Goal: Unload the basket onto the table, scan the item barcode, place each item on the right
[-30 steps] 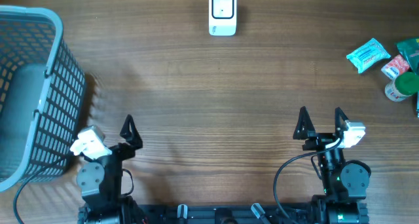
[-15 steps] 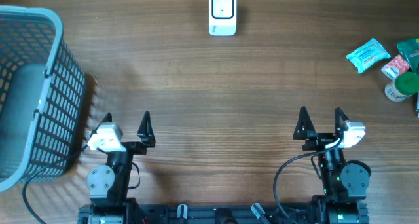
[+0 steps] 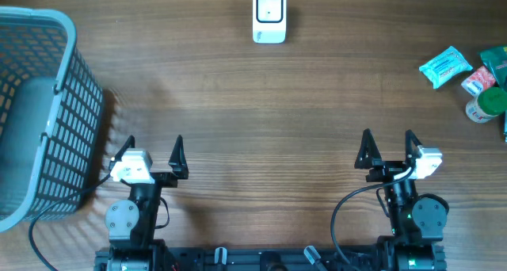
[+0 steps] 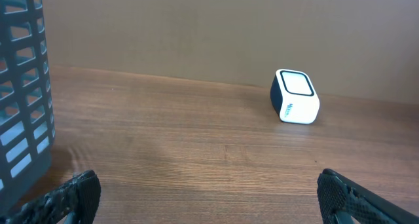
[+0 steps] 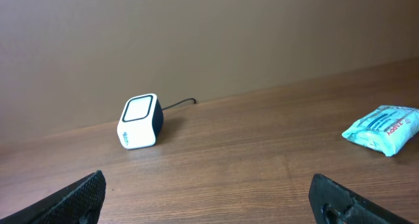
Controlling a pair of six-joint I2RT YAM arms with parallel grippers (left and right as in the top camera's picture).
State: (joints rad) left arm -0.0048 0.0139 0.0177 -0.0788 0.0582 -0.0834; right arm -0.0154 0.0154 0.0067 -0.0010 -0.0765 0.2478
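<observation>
Fingers (image 3: pixel 177 150) of the left gripper (image 3: pixel 153 143) stand spread wide with nothing between them, their tips pointing toward the far side of the wooden table (image 3: pixel 261 104). The right gripper (image 3: pixel 387 136) is the same: its two dark fingers are splayed fully apart and hold nothing. Both grippers are near the front edge, each close to its own arm base, and they are well apart from one another.

Just left of the left gripper stands a grey-blue slatted basket (image 3: pixel 75 120). Its wall is near the outer finger, and in the left wrist view its slats fill the left edge.

Far across the table, roughly midway between the two arms, sits the white barcode scanner (image 3: pixel 269 16) with dark sides and a pale window on its top face. A thin cable (image 5: pixel 177 105) runs from its back toward the wall. Both wrist views show it ahead of the open fingers.

The items lie clustered at the far right edge, well apart from both grippers and the scanner. A teal packet (image 3: pixel 446 66) lies nearest the centre, with a small red-and-white packet (image 3: pixel 478 81) just beside it. A green-lidded container (image 3: pixel 489 103) and a dark green pack (image 3: pixel 496 59) are cut by the frame. In the right wrist view only the teal packet shows, lying flat to the right of the scanner.
</observation>
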